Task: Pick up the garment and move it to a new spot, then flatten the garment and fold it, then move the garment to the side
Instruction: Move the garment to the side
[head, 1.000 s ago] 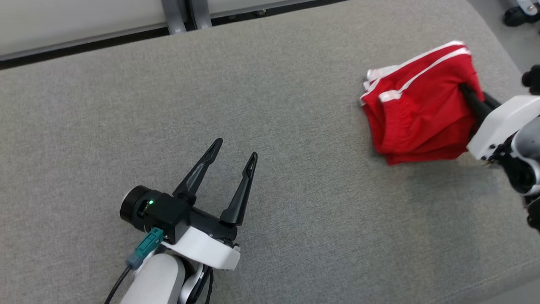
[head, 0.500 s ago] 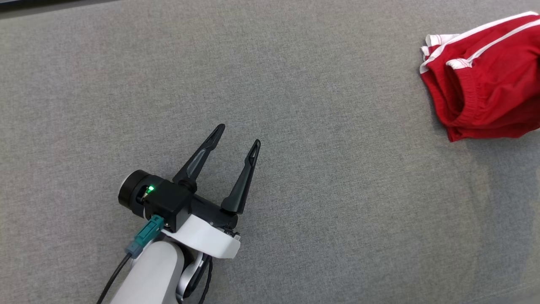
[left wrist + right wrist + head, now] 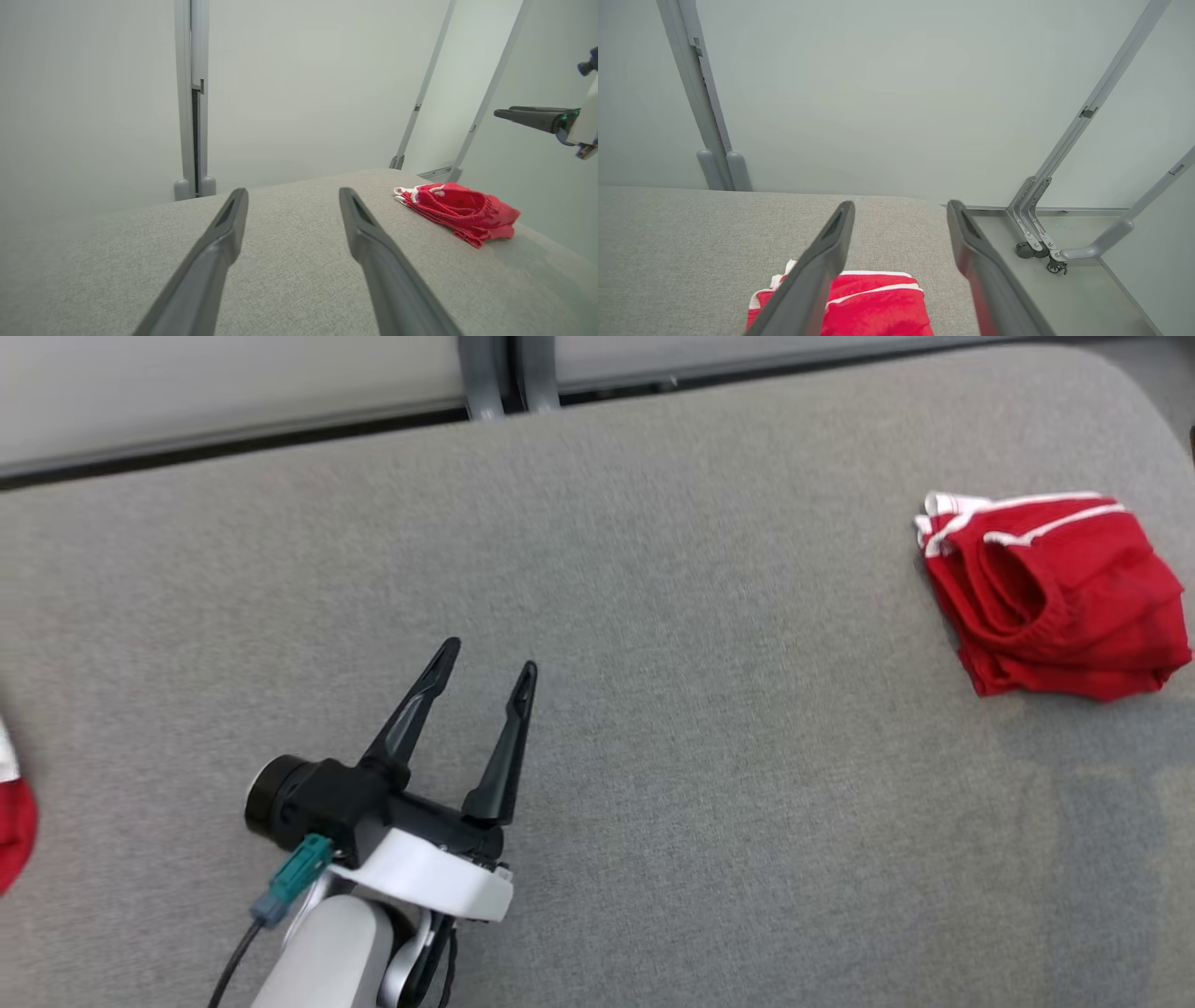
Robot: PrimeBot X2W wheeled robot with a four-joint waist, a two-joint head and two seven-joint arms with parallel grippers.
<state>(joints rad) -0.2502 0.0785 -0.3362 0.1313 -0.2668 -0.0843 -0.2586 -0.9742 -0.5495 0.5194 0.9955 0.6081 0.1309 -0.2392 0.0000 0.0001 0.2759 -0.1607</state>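
Observation:
The garment (image 3: 1050,597), red shorts with white stripes, lies folded in a loose bundle at the right end of the grey cushioned surface (image 3: 653,616). It also shows far right in the left wrist view as the garment (image 3: 460,212), and below my fingers in the right wrist view as the garment (image 3: 878,308). My left gripper (image 3: 484,667) hovers open over the middle left of the surface, holding nothing. My right gripper (image 3: 899,210) is open and empty, raised above the garment; in the left wrist view the right gripper (image 3: 507,113) hangs high over it.
A second red and white cloth (image 3: 14,803) peeks in at the left edge. Grey frame posts (image 3: 504,378) and a pale wall stand behind the surface. Past its right end lies a floor with a metal bracket (image 3: 1036,233).
The right gripper held the garment's edge a second ago; it has let go and risen out of the head view. The garment now rests free. The head camera has shifted.

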